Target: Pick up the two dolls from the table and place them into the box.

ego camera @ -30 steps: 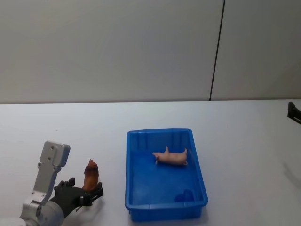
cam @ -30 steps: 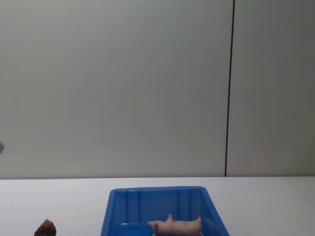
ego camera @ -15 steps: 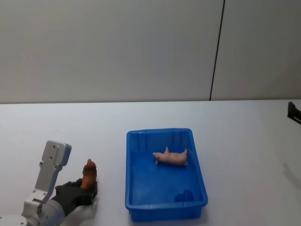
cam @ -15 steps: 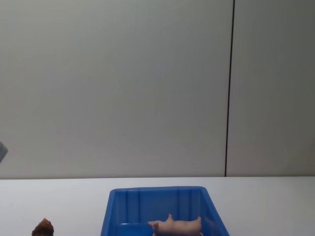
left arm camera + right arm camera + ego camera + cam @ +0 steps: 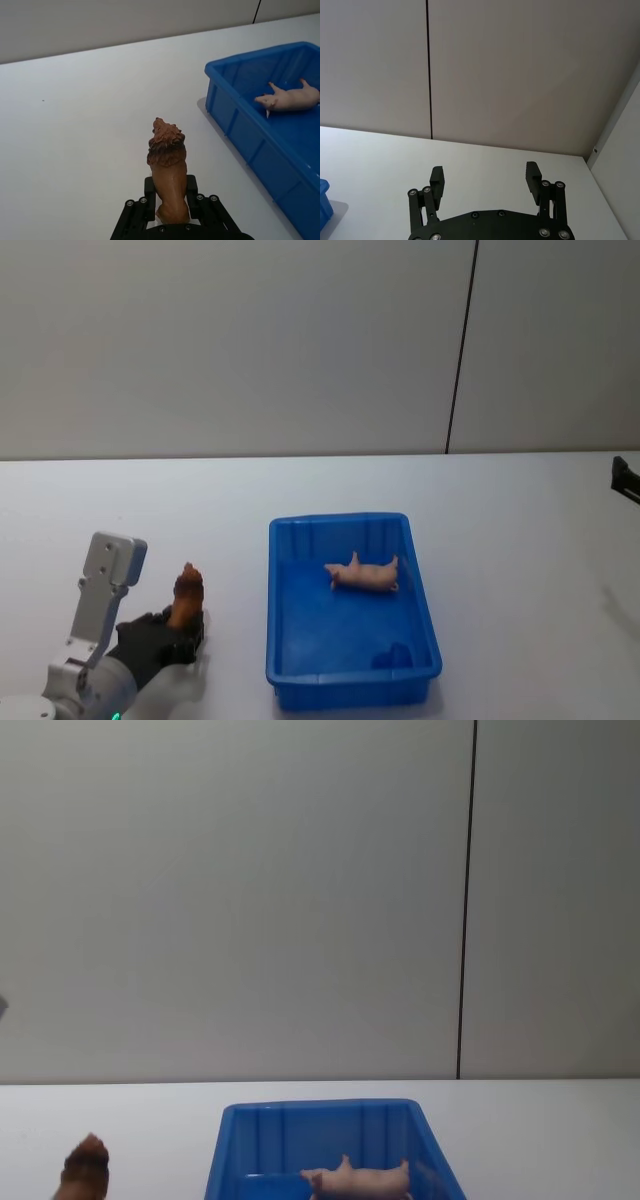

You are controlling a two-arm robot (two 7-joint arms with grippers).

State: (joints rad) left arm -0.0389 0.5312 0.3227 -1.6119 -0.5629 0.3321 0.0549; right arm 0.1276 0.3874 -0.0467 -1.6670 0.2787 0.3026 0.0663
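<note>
The reddish-brown lumpy doll (image 5: 186, 595) (image 5: 168, 172) (image 5: 84, 1168) stands upright between the fingers of my left gripper (image 5: 178, 630) (image 5: 169, 202), which is shut on its lower body, left of the box and just above the white table (image 5: 520, 540). The pale pink pig-like doll (image 5: 362, 574) (image 5: 289, 98) (image 5: 357, 1180) lies on its side inside the blue box (image 5: 283, 640) (image 5: 240, 132) (image 5: 225, 1145), toward its far half. My right gripper (image 5: 485, 183) is open with nothing between its fingers, far off at the right; a dark part of that arm (image 5: 626, 480) shows at the head view's right edge.
A grey wall with a dark vertical seam (image 5: 460, 345) stands behind the table. Bare tabletop stretches left of and behind the box.
My left gripper has closed on the brown doll and lifted it slightly, shifting a little left. The pink doll and box have not moved.
</note>
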